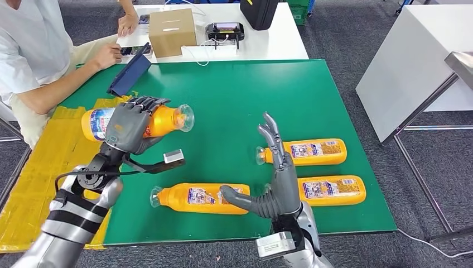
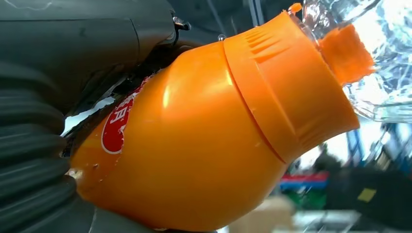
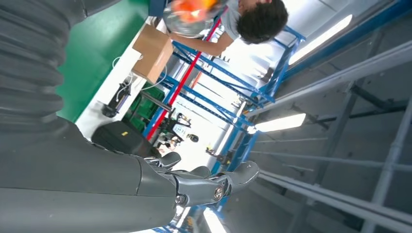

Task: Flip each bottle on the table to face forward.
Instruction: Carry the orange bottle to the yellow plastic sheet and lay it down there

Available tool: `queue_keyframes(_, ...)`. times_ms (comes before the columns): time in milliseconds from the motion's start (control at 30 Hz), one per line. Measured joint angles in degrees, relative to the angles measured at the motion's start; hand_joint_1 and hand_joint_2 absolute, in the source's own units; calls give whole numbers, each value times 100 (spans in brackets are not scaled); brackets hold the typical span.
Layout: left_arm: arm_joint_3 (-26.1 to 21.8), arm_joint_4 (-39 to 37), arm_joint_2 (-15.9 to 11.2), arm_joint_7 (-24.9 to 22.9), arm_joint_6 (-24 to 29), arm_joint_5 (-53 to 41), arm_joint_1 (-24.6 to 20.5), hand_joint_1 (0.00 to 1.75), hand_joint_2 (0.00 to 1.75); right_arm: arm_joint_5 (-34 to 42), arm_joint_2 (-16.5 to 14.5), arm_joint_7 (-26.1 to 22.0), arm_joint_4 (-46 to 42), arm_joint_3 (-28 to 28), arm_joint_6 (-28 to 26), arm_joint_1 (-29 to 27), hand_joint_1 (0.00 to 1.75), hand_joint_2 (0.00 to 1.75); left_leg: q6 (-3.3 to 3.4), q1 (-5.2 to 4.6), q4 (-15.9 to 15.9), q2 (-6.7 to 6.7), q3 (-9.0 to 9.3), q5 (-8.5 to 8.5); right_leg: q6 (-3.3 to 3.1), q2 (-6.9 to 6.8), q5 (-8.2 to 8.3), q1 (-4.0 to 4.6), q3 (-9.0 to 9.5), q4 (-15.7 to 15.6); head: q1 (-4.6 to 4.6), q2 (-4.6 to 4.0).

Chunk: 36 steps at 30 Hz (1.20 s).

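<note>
Left hand [image 1: 133, 127] wrapped over the middle of an orange bottle [image 1: 162, 120], fingers curled across the top, thumb beneath; held above the far-left part of the green table [image 1: 312, 95], lifted clear of it. Long axis running left to right, clear cap [image 1: 186, 117] pointing right, base toward the left edge by the yellow sheet [image 1: 53, 151]. In the left wrist view, orange shoulder [image 2: 204, 145] and cap seen close, label [image 2: 116, 131] partly hidden under the palm, so cannot tell which face is up. Right hand [image 1: 276, 178] open, holding nothing, fingers spread and pointing away, thumb out to the left, raised near the front edge. Just left of it, a second bottle [image 1: 203, 198] lying flat, neck to the left. Right and behind, a third [image 1: 307, 152], cap left; nearer and right, a fourth [image 1: 333, 190]. Judged: held bottle needs a roll about that left-right axis, then setting down; right hand nearer the other three.
</note>
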State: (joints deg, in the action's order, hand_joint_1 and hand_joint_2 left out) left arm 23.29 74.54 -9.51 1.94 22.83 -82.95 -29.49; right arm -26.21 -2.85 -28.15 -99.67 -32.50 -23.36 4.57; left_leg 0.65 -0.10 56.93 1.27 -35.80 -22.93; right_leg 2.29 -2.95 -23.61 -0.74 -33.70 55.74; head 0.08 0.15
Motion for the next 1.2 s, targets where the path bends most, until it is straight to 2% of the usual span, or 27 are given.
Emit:
queue_keyframes(100, 62, -1032, -15, -71, -105, -9, -441, 175, 175, -57, 13, 86, 0, -74, 69, 81, 0, 175, -3, 1, 0, 9, 1, 7, -11, 2, 8, 2, -2, 1, 0, 0)
queue_keyframes(200, 118, -1891, 1, -143, -149, 2, -688, 175, 175, -79, 27, 112, 2, -141, 109, 113, 0, 175, -4, 1, 0, 11, 1, 9, -11, 2, 8, 2, -3, 2, 1, 0)
queue_keyframes(400, 168, -3287, 190, -549, -373, 130, -866, 175, 175, -174, 44, 242, 57, -272, 181, 182, 0, 175, -4, 0, 0, 10, -7, 8, -11, 0, 8, 1, -7, 1, 1, 0)
queue_keyframes(600, 171, -4199, 403, -1174, -587, -8, -985, 172, 175, -257, 41, 366, 186, -411, 235, 271, 0, 175, -3, 0, 0, 10, -11, 8, -11, 0, 8, 1, -11, 1, 1, 0)
queue_keyframes(733, 168, -4513, 487, -1423, -824, -51, -1048, 0, 175, -359, 38, 532, 289, -463, 305, 336, 0, 175, -4, 0, 0, 9, -11, 8, -11, 0, 8, 2, -9, 2, 1, 0)
queue_keyframes(1067, 163, -4823, 603, -1919, -854, -343, -1173, 0, 175, -1322, 38, 1380, 955, -656, 660, 683, 0, 175, -4, 1, 0, 2, -5, 9, -11, 0, 8, 3, 0, 2, 1, 0)
queue_keyframes(1200, 163, -4858, 616, -1984, -795, -385, -1172, 0, 175, -1486, 35, 1527, 1190, -730, 726, 775, 0, 175, -4, 1, 0, -4, -3, 10, -11, -2, 8, 2, 4, 2, 0, 0)
